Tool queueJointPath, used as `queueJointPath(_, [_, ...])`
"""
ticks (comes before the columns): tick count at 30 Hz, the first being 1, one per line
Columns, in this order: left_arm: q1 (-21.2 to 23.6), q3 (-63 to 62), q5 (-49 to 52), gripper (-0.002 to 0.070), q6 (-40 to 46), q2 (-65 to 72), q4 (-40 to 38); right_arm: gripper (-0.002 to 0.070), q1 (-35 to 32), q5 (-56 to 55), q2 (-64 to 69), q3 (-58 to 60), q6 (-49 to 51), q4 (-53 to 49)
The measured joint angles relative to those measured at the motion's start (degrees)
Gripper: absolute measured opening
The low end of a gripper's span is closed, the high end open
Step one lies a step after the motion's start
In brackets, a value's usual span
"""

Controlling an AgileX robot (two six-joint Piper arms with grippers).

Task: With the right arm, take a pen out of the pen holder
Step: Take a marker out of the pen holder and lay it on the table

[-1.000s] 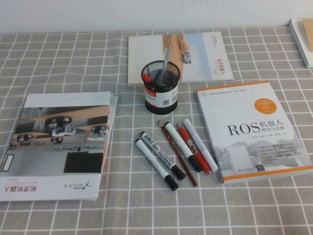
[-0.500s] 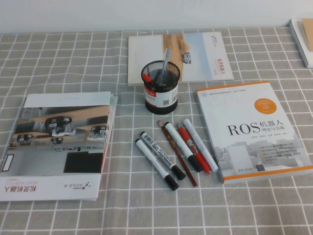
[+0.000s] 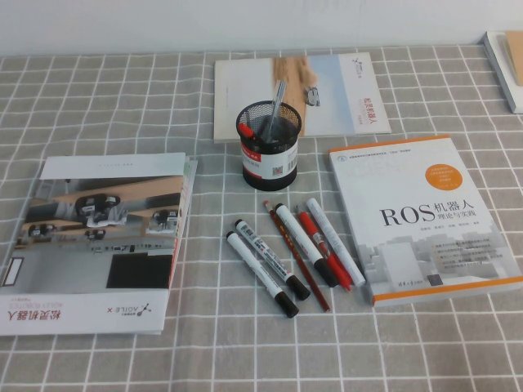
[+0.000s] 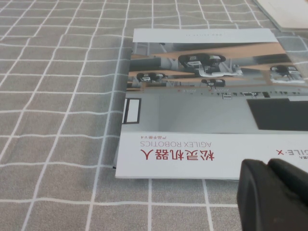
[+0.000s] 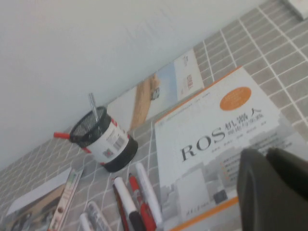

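Note:
A black mesh pen holder [image 3: 269,150] stands mid-table with a silver pen [image 3: 277,100] and a red-capped pen [image 3: 246,130] sticking out of it. In the right wrist view the pen holder [image 5: 102,140] is far from my right gripper [image 5: 265,159], which hangs shut and empty over the white and orange ROS book [image 5: 211,139]. My left gripper [image 4: 267,168] is shut with nothing in it, just off the near edge of the AgileX brochure [image 4: 207,101]. Neither gripper shows in the high view.
Several markers and pens [image 3: 298,253] lie loose in front of the holder. The ROS book [image 3: 421,216] lies to the right, the brochure [image 3: 98,241] to the left, another booklet [image 3: 298,94] behind the holder, and a white tray [image 3: 505,65] at the far right.

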Motion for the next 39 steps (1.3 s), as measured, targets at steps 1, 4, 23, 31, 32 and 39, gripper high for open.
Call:
queueJointPath(1, [0.0,0.0,0.0,-0.0005,0.0,0.0,0.0,-0.0012,0.0,1.15,0.56,-0.28,0.0,0.36])
queueJointPath(4, [0.0,0.0,0.0,-0.0005,0.0,0.0,0.0,-0.0012,0.0,5.46,4.95,-3.5,0.0,0.75])
queueJointPath(23, [0.0,0.0,0.0,-0.0005,0.0,0.0,0.0,-0.0012,0.85,26.88,49.78,-40.39,-14.62,-8.02])
queueJointPath(31, [0.0,0.0,0.0,-0.0005,0.0,0.0,0.0,-0.0012,13.1,23.05,65.78,-50.85,-17.65,-10.79])
queueJointPath(32, [0.0,0.0,0.0,-0.0005,0.0,0.0,0.0,-0.0012,15.31,21.92,67.8,-52.13,-17.75,-11.34])
queueJointPath(39, [0.0,0.0,0.0,-0.0005,0.0,0.0,0.0,-0.0012,28.01,16.01,82.42,-62.34,-17.86,-17.08])
